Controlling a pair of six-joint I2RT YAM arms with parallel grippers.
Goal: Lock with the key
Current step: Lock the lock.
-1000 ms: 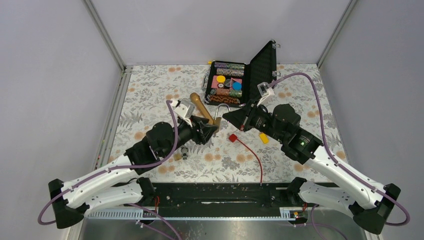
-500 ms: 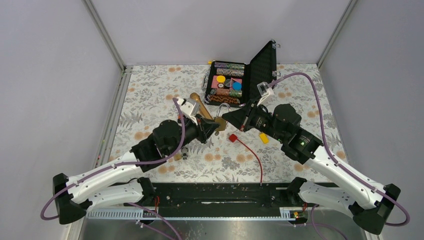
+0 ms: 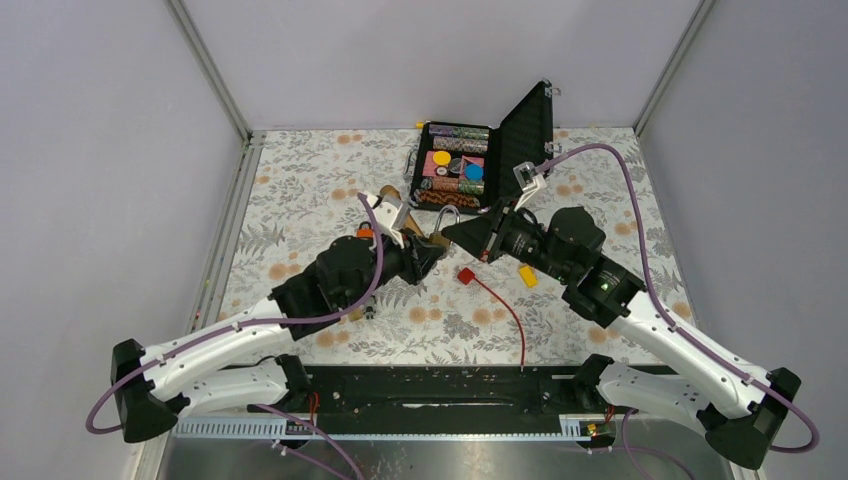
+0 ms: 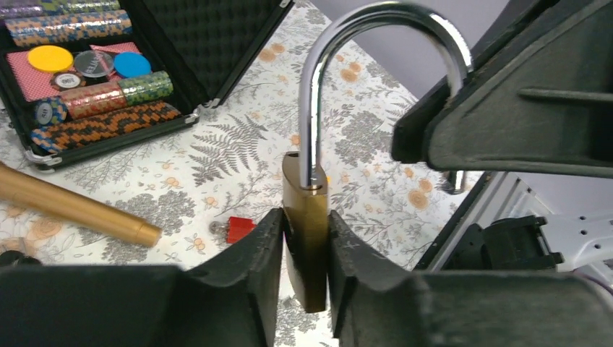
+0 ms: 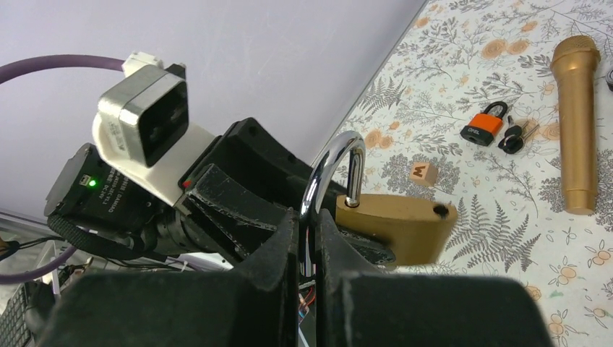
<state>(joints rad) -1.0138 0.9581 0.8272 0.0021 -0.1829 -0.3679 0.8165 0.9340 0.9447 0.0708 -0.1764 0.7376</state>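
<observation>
The flowered tabletop [image 3: 300, 180] carries an open black case [image 3: 525, 125] at its far edge. Both arms meet in front of the case, over the middle of the tabletop.

The left claw [image 4: 305, 249] is clamped narrow on the flat sides of the brass padlock [image 5: 397, 224], which is held off the tabletop. The right claw [image 5: 309, 238] pinches the free leg of the shackle [image 4: 376, 14]. The lock's long axis seems to run near to far, shackle end toward the case.

The shackle is open and swung aside. Its empty hole [image 5: 436, 210] sits at the body's other end, so that leg probably has to swing round over it.

A red-tagged piece [image 3: 466, 275] lies just near of the lock, closer to the right arm. I cannot tell whether it is the key.
</observation>
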